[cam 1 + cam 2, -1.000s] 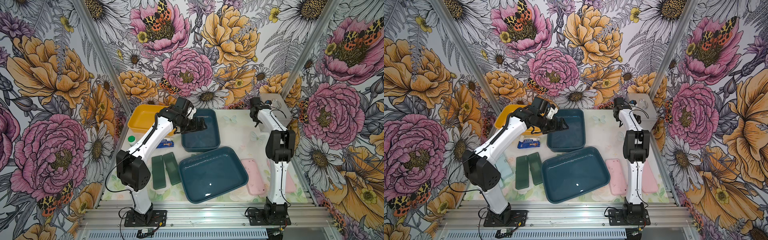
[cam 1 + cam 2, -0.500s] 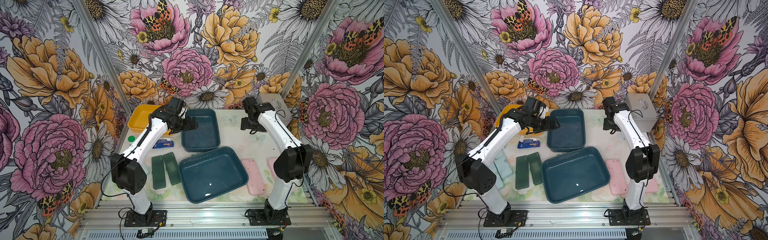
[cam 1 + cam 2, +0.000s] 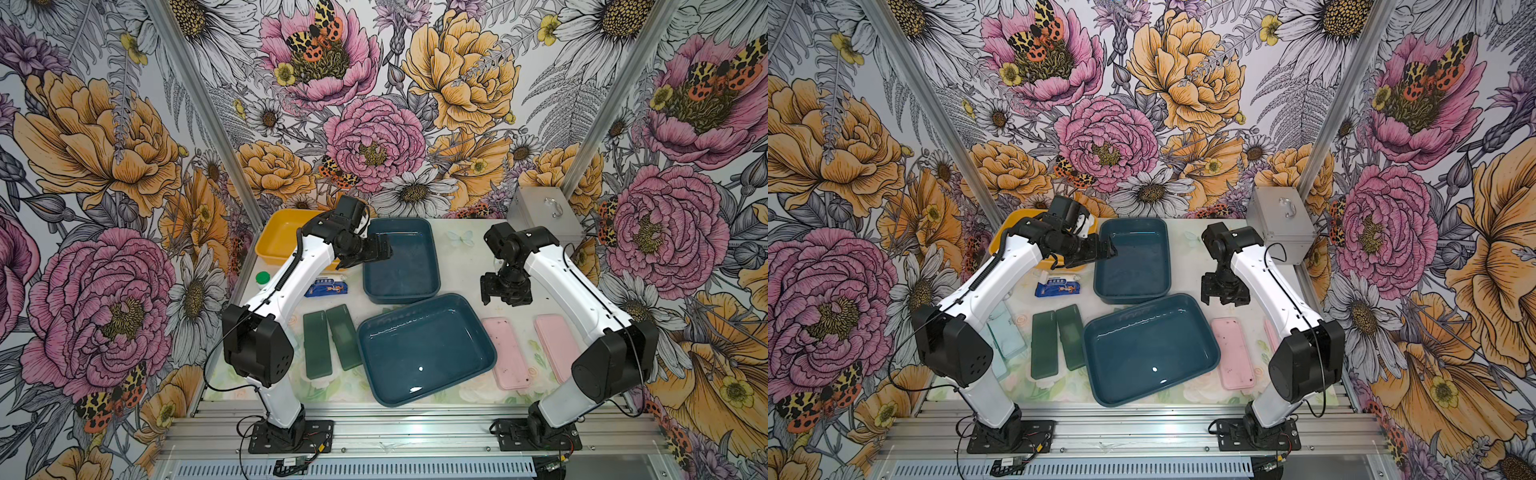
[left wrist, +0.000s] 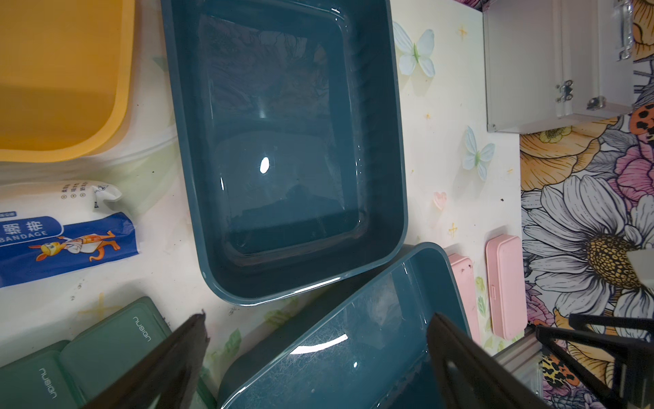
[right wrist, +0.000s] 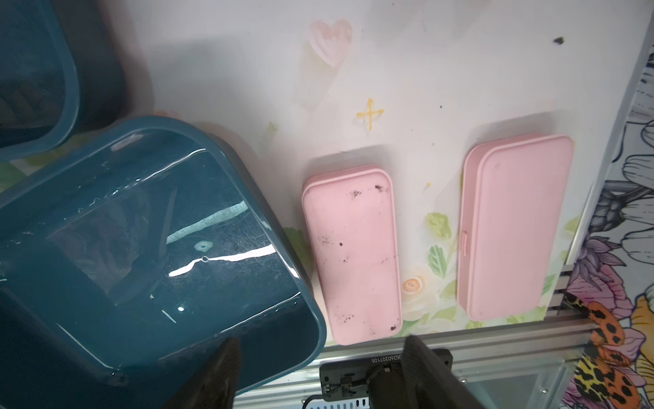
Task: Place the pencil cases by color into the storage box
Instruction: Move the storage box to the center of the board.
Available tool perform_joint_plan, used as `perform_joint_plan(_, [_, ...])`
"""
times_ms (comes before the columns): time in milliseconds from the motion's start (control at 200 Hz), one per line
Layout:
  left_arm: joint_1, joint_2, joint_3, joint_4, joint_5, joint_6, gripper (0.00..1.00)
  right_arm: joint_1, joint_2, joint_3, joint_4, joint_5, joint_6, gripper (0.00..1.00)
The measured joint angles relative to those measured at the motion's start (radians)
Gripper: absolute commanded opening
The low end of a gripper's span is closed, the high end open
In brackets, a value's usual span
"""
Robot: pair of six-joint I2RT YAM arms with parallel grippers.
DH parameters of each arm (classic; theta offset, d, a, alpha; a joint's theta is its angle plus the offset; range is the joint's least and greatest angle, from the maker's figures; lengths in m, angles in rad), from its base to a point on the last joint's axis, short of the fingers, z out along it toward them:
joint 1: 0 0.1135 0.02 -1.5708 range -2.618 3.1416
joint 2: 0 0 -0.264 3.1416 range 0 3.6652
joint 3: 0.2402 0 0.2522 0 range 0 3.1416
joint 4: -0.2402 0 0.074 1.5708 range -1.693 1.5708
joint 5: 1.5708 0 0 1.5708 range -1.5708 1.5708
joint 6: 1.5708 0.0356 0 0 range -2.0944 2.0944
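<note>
Two dark green pencil cases (image 3: pixel 318 345) (image 3: pixel 343 336) lie side by side left of the near teal storage box (image 3: pixel 424 349). Two pink pencil cases (image 3: pixel 505 353) (image 3: pixel 555 349) lie right of it, also in the right wrist view (image 5: pixel 352 255) (image 5: pixel 513 226). Pale blue pencil cases (image 3: pixel 1000 332) show partly behind the left arm. A second teal storage box (image 3: pixel 401 257) stands behind. My left gripper (image 3: pixel 384 249) (image 4: pixel 318 317) hovers open and empty over that far box's left rim. My right gripper (image 3: pixel 490 297) (image 5: pixel 320 340) hangs open and empty above the table, just behind the pink cases.
A yellow bin (image 3: pixel 278 241) stands at the back left and a silver metal case (image 3: pixel 544 216) at the back right. A blue bandage packet (image 3: pixel 326 287) and a green cap (image 3: pixel 262 277) lie between the yellow bin and the green cases.
The right arm has swung from the back of the table forward and slightly up toward the pink cases, its jaws narrowing somewhat. The left gripper has barely shifted.
</note>
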Motion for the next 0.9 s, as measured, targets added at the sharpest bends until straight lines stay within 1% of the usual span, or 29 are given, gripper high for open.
perform_joint_plan(185, [-0.004,0.003,0.0,0.0,0.0,0.0,0.99,0.042,-0.118,-0.113,-0.012,-0.077,0.071,0.7])
perform_joint_plan(490, [-0.008,0.026,0.0,0.0,0.0,-0.004,0.99,0.134,-0.291,-0.284,-0.022,-0.136,0.237,0.65])
perform_joint_plan(560, [-0.01,0.032,0.0,0.0,-0.001,-0.004,0.99,0.16,-0.317,-0.308,-0.022,-0.146,0.283,0.61])
perform_joint_plan(580, [-0.01,0.034,0.0,0.0,-0.001,-0.004,0.99,0.169,-0.325,-0.315,-0.021,-0.149,0.301,0.59])
perform_joint_plan(630, [-0.01,0.034,0.0,0.0,-0.002,-0.005,0.99,0.191,-0.343,-0.331,-0.021,-0.155,0.337,0.51])
perform_joint_plan(660, [-0.01,0.034,0.0,0.0,-0.002,-0.005,0.99,0.204,-0.352,-0.34,-0.021,-0.163,0.361,0.49])
perform_joint_plan(825, [-0.013,0.034,0.0,0.0,-0.023,-0.02,0.99,0.281,-0.4,-0.377,0.005,-0.201,0.516,0.49])
perform_joint_plan(901, [-0.022,0.032,0.0,0.0,-0.05,-0.037,0.99,0.299,-0.405,-0.378,0.019,-0.207,0.566,0.52])
